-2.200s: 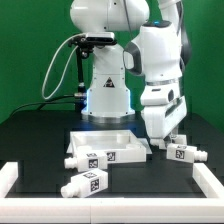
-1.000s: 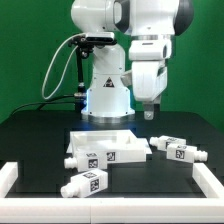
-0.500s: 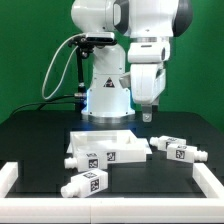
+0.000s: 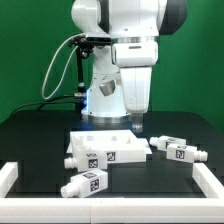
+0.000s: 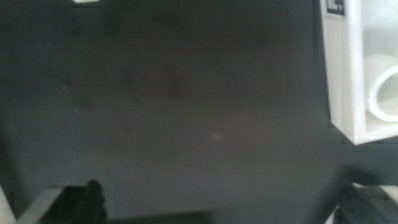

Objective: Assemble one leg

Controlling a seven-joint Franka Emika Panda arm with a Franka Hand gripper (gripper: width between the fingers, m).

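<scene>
A white square tabletop (image 4: 104,143) lies flat in the middle of the black table. Two short white legs with marker tags (image 4: 172,143) (image 4: 186,154) lie at the exterior view's right of it. Another tagged leg (image 4: 86,183) lies in front, and one more (image 4: 78,160) lies against the tabletop's front left. My gripper (image 4: 136,124) hangs above bare table by the tabletop's right front corner, open and empty. In the wrist view my gripper (image 5: 222,205) shows two dark fingertips (image 5: 80,200) wide apart over bare table, with a white part (image 5: 365,85) at the edge.
A low white rail (image 4: 9,177) borders the table at the front left and another section (image 4: 211,181) at the front right. The robot base (image 4: 106,100) stands behind the parts. A green backdrop closes the back.
The arm rose from the legs at the exterior view's right, then swung left and came down near the tabletop's right front corner. The parts have not moved.
</scene>
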